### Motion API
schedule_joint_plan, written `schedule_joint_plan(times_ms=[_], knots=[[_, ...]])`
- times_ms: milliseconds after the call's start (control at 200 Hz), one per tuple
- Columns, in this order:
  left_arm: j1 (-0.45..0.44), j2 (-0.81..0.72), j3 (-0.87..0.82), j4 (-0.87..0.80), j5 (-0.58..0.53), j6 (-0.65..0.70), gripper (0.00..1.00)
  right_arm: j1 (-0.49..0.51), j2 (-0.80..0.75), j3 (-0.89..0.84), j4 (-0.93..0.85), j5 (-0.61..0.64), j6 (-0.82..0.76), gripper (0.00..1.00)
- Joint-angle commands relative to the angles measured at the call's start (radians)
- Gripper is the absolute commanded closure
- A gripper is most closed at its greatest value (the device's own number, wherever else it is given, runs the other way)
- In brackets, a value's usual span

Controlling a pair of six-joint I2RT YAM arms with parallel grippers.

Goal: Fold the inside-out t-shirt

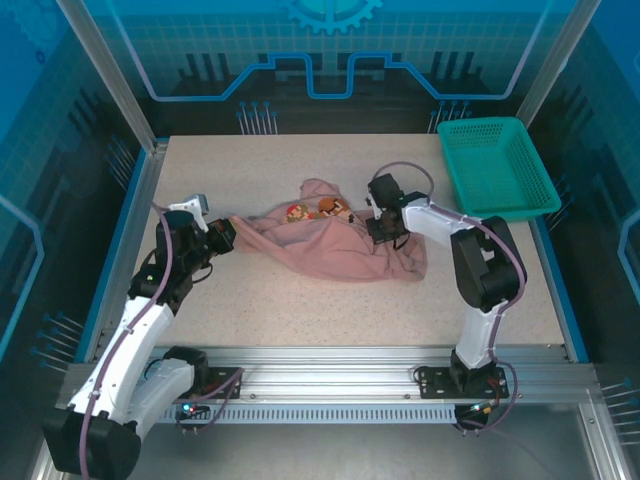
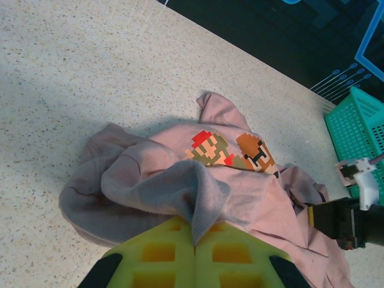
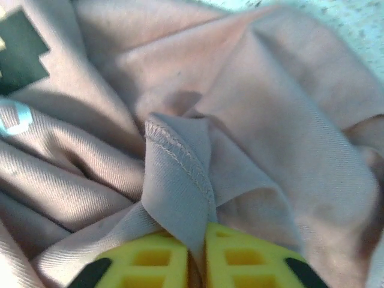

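While the inside-out t-shirt (image 1: 335, 240) lay crumpled on the table (image 1: 300, 310), the left gripper (image 2: 194, 240) had its jaws pinched tight on one bunched edge and the right gripper (image 3: 201, 240) was still closing on a stitched hem; soft and limp, it seemed best held by hems.

From above, light falls bright and even on the pale bench (image 1: 300, 310), with faint short shadows beside the t-shirt (image 1: 330, 250) — the walls (image 1: 60, 150) around are dim and blue. In the left wrist view a broad soft shadow crosses the bench. The right wrist view is close and soft, sharpest mid-frame — its top right corner washed out, bluish.
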Motion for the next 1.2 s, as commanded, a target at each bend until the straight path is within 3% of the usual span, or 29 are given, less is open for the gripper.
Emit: schedule_joint_plan(times_ms=[0, 200, 485, 710, 810, 900, 960, 1035, 1195], knots=[[0.009, -0.007, 0.009, 0.009, -0.054, -0.006, 1.0, -0.057, -0.122, 0.017, -0.035, -0.103, -0.01, 0.93], [0.042, -0.015, 0.1, -0.014, -0.12, -0.038, 1.0, -0.24, -0.385, 0.015, -0.066, -0.424, 0.029, 0.98], [0.121, -0.042, 0.25, -0.079, -0.123, -0.032, 1.0, -0.361, -0.545, 0.092, -0.102, -0.549, 0.079, 0.97], [0.121, -0.049, 0.258, -0.101, -0.111, -0.026, 1.0, -0.297, -0.439, 0.092, -0.036, -0.523, 0.157, 0.92], [0.121, -0.039, 0.203, -0.068, -0.097, -0.049, 1.0, -0.253, -0.216, 0.182, -0.002, -0.518, 0.176, 0.82], [0.121, -0.021, 0.163, -0.04, -0.086, -0.064, 1.0, -0.242, 0.032, 0.375, -0.078, -0.485, 0.151, 0.75], [0.121, -0.009, 0.144, -0.024, -0.065, -0.07, 1.0, -0.244, 0.114, 0.453, -0.127, -0.42, 0.116, 0.7], [0.121, 0.007, 0.133, -0.014, -0.041, -0.073, 1.0, -0.24, 0.097, 0.419, -0.131, -0.391, 0.073, 0.63], [0.121, 0.014, 0.121, -0.002, -0.029, -0.06, 1.0, -0.21, -0.083, 0.126, -0.079, -0.304, 0.03, 0.49]])
